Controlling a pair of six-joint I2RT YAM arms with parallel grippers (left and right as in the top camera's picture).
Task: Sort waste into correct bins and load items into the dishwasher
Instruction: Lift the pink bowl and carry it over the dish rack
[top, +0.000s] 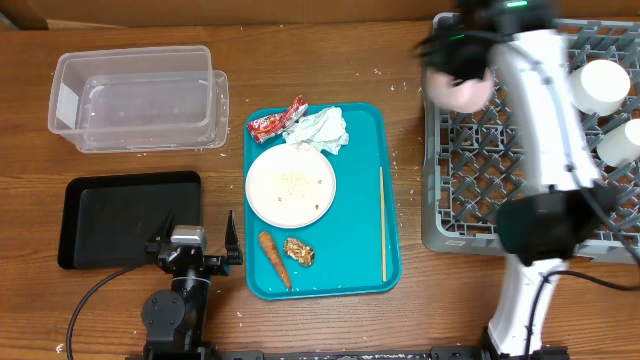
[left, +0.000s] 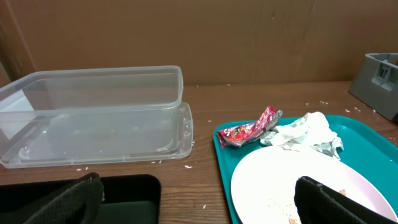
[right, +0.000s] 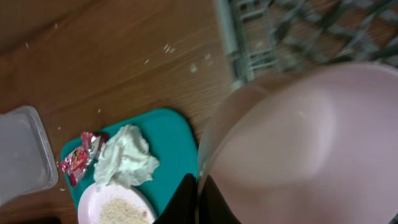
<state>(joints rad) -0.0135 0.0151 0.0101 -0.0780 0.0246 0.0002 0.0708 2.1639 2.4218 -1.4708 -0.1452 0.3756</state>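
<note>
The small pale pinkish-white bowl (right: 298, 143) is hanging above the far left corner of the large square grey plastic dish rack (top: 470, 190). The right hand (right: 198, 202) is pinching its thin rim tightly, probably so it can be lowered between the pegs. Being round, it is showing no long axis, and blur is hiding where its mouth is facing. The left hand (top: 198, 240) is hovering wide and empty beside the shallow black rectangular tray (top: 110, 215).
</note>
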